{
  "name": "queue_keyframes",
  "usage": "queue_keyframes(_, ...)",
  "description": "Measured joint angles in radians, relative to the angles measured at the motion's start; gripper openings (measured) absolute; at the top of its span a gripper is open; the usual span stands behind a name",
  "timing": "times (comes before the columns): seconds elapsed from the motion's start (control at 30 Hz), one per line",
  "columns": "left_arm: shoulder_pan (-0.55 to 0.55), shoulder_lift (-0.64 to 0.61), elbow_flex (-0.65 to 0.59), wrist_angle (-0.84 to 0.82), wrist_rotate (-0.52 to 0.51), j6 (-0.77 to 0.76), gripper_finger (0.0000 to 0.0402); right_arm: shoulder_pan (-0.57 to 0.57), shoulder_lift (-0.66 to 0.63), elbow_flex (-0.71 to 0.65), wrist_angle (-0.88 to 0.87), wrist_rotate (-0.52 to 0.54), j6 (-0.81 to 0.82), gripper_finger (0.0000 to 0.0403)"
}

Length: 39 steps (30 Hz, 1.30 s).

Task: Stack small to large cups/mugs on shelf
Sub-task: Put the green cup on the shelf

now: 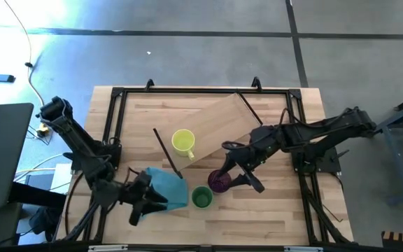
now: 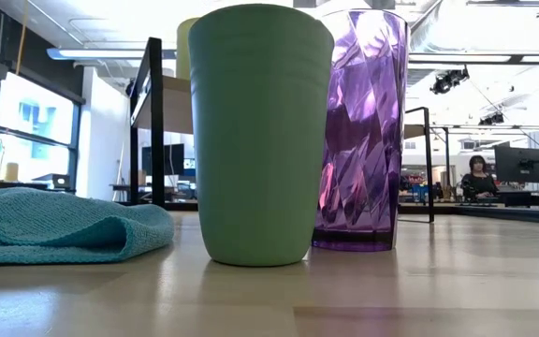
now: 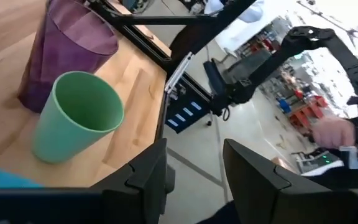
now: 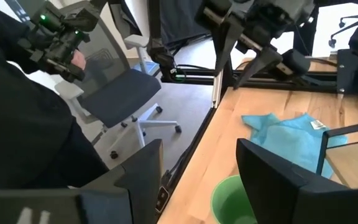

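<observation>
The green cup (image 1: pixel 201 198) stands upright on the tabletop near the near edge, with the translucent purple tumbler (image 1: pixel 219 183) just to its far right. In the low view the green cup (image 2: pixel 260 140) and the tumbler (image 2: pixel 363 131) stand side by side. The yellow mug (image 1: pixel 183 142) sits at the left end of the slanted light-wood shelf (image 1: pixel 219 126). My right gripper (image 1: pixel 238 170) is open, above and beside the tumbler; its wrist view shows the green cup (image 4: pixel 235 200) beyond my right gripper (image 4: pixel 210 180). My left gripper (image 3: pixel 194 186) is open at the teal cloth's left side (image 1: pixel 145 206), facing the green cup (image 3: pixel 79 118) and the tumbler (image 3: pixel 67 43).
A teal cloth (image 1: pixel 168 185) lies crumpled left of the green cup. A black frame (image 1: pixel 117 94) edges the tabletop, and a thin black shelf leg (image 1: pixel 166 152) slants beside the mug. A person in dark clothes (image 4: pixel 23 112) is beyond the table's near edge.
</observation>
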Motion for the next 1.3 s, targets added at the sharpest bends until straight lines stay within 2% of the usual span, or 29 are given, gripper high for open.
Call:
queue_keyframes(0.13,0.000,0.048,0.086,-0.184,-0.073,-0.117,0.0147,0.000,-0.021,0.000,-0.006,0.013,-0.021,0.0197)
queue_keyframes(0.43,0.014,0.156,0.295,-0.546,-0.138,-0.376,0.0147,0.000,-0.093,0.000,-0.049,0.057,-0.086,0.0197)
queue_keyframes(0.73,0.114,0.354,0.519,-0.778,0.022,-0.456,0.0147,0.000,-0.227,0.000,-0.156,0.142,-0.153,0.0197)
queue_keyframes(0.87,0.145,0.415,0.588,-0.856,0.062,-0.495,0.0147,0.000,-0.300,0.000,-0.197,0.179,-0.162,0.0197)
queue_keyframes(1.07,0.199,0.453,0.611,-0.877,0.158,-0.557,0.0147,0.000,-0.385,0.001,-0.234,0.198,-0.176,0.0197)
queue_keyframes(1.3,0.236,0.477,0.611,-0.884,0.184,-0.616,0.0147,0.001,-0.402,0.000,-0.352,0.233,-0.172,0.0197)
